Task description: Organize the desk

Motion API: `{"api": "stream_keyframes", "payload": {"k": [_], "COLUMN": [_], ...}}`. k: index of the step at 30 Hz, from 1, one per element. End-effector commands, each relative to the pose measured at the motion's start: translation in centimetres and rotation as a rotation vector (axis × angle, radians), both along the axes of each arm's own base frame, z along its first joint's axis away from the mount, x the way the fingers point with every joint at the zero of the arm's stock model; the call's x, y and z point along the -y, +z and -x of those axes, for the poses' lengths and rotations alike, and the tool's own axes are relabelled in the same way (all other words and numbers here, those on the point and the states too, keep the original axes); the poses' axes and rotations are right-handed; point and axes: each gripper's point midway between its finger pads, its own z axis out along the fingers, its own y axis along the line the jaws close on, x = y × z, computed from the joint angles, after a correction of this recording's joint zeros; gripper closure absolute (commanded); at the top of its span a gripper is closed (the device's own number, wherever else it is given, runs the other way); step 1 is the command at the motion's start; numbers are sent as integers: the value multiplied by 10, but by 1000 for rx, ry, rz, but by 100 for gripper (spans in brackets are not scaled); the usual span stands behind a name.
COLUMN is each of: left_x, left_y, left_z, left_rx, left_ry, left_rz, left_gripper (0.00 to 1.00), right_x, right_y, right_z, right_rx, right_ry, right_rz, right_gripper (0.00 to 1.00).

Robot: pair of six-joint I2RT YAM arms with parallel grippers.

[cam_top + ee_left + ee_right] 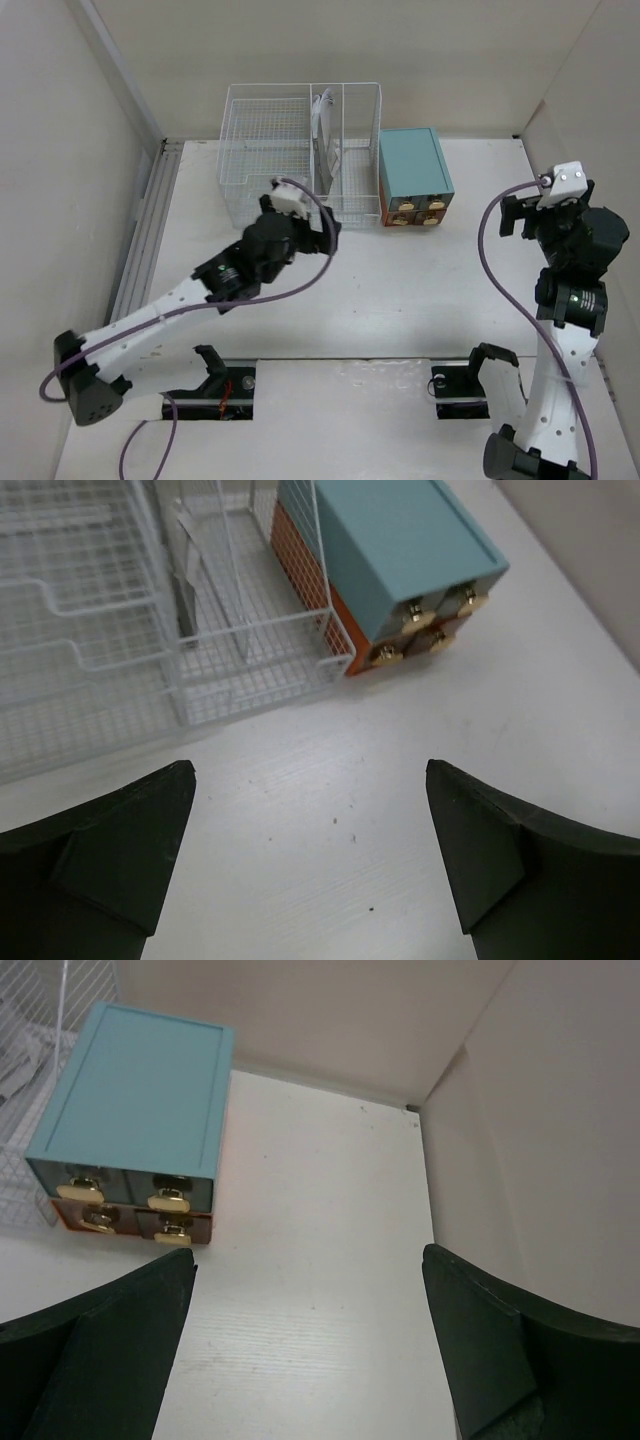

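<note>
The desk [400, 290] is a flat white tabletop with light walls around it. My left gripper [322, 226] is open and empty, raised above the desk in front of the white wire basket [270, 150]. In the left wrist view its jaws [308, 780] stand wide apart over bare desk [330, 830]. My right gripper [512, 214] is open and empty at the right side, raised above the desk. In the right wrist view it [308, 1260] faces bare desk [320, 1260] to the right of the teal drawer cabinet [140, 1090].
The wire basket [100, 630] stands at the back with a thin grey object [326, 140] upright in its narrow middle compartment. The teal cabinet [414, 175] sits against the basket's right side, drawers shut. A metal rail [145, 240] runs along the left edge.
</note>
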Motion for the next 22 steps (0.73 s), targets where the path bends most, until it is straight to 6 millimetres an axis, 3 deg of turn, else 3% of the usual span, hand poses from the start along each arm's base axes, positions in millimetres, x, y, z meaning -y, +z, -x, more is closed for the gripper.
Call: {"api": "stream_keyframes", "payload": {"k": [1, 4, 5, 9, 10, 13, 15, 19, 22], "left_x": [-36, -52, -44, -39, -38, -36, -33, -46, -53], "left_y": [33, 47, 52, 65, 57, 78, 77, 85, 82], "left_z": [-2, -4, 5, 0, -4, -13, -27, -57, -64], "left_rx": [-3, 6, 8, 19, -8, 12, 4, 65, 75], "left_ry": [26, -36, -147, -325, -352, -445, -458, -309, -266], "left_rz": [150, 172, 166, 129, 122, 182, 187, 159, 130], "left_gripper": [1, 1, 1, 1, 1, 1, 1, 1, 1], "right_x": [6, -4, -7, -6, -5, 2, 5, 15, 17], "right_y": [31, 27, 31, 24, 21, 20, 14, 10, 11], "right_z": [14, 19, 21, 13, 10, -1, -11, -23, -26], "right_rx": [158, 174, 190, 159, 149, 137, 105, 81, 86], "right_ry": [-102, -61, -45, -51, -52, -74, -77, -111, -110], "right_rz": [-78, -99, -94, -140, -143, -157, -166, -168, -150], "right_gripper": [0, 0, 0, 0, 0, 0, 0, 0, 0]}}
